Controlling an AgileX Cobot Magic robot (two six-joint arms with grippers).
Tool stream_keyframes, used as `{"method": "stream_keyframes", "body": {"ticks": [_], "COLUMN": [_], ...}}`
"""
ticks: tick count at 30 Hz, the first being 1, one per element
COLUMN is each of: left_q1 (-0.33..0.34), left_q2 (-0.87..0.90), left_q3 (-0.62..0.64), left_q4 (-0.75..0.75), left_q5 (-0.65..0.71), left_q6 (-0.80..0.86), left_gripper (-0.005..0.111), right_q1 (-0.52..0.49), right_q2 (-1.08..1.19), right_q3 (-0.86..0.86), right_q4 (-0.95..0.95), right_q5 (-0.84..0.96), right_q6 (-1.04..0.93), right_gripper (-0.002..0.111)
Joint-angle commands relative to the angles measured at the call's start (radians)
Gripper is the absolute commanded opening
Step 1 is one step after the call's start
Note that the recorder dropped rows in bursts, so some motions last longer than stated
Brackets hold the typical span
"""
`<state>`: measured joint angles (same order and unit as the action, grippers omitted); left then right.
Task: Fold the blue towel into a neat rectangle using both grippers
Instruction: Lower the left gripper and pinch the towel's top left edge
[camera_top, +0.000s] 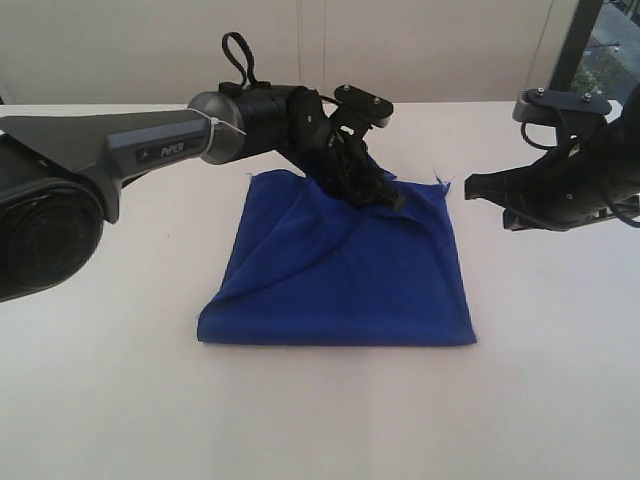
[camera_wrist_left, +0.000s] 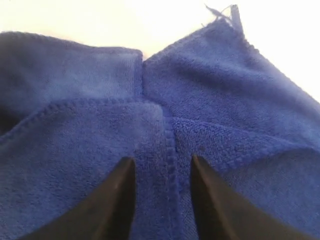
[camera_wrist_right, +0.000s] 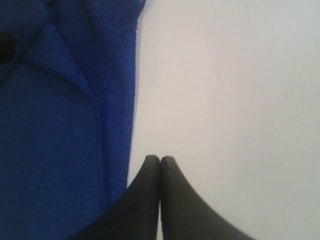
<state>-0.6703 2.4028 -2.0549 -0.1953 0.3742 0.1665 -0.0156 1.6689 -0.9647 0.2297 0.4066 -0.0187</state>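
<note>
Blue towel (camera_top: 340, 270): folded, rumpled, mid-tabletop (camera_top: 320, 420). Left gripper (camera_wrist_left: 161, 167) over far edge, fingers (camera_wrist_left: 115, 200) parted astride hem, gripping nothing. Right gripper (camera_wrist_right: 160, 160) beside towel's edge, fingers pressed together, empty. Likely soft, limp, light; best pinched at corners, both layers together, through hem.

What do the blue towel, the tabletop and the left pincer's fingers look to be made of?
Blue towel: soft matte terry-type cloth; fuzzy nap, stitched hems, loose corner threads. Tabletop: smooth white, faintly shiny; laminate or painted board, cannot tell. Left pincer, fingers: smooth black, likely hard plastic with a slight sheen.
</note>
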Motion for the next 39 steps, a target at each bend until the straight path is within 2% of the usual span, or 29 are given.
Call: {"method": "stream_keyframes", "body": {"ticks": [1, 7, 8, 17, 23, 25, 32, 39], "left_q1": [-0.004, -0.004, -0.004, -0.002, -0.002, -0.004, -0.03, -0.039], "left_q2": [0.018, 0.02, 0.02, -0.022, -0.018, -0.005, 0.029, 0.067], "left_q3": [-0.009, -0.003, -0.003, -0.003, -0.006, -0.006, -0.006, -0.004], "left_q4": [-0.003, -0.003, -0.003, 0.011, -0.02, -0.036, -0.044, -0.031], "left_q5": [-0.011, -0.041, -0.041, -0.025, -0.123, -0.155, -0.23, -0.254], "left_q6": [-0.003, 0.016, 0.024, 0.024, -0.002, -0.015, -0.01, -0.01], "left_gripper": [0.036, 0.002, 0.0, 0.0, 0.0, 0.004, 0.038, 0.04], "right_q1": [-0.005, -0.005, -0.005, -0.005, -0.005, -0.005, -0.005, -0.005], "right_q2": [-0.001, -0.001, -0.001, -0.001, -0.001, -0.001, -0.001, -0.001], "right_q3": [0.0, 0.0, 0.0, 0.0, 0.0, 0.0, 0.0, 0.0], "right_q4": [0.006, 0.006, 0.006, 0.006, 0.006, 0.006, 0.006, 0.006], "right_q5": [-0.013, -0.013, -0.013, -0.013, -0.014, -0.018, -0.021, -0.021], "right_q6": [0.002, 0.002, 0.002, 0.002, 0.002, 0.002, 0.002, 0.002], "right_gripper": [0.0, 0.0, 0.0, 0.0, 0.0, 0.0, 0.0, 0.0]}}
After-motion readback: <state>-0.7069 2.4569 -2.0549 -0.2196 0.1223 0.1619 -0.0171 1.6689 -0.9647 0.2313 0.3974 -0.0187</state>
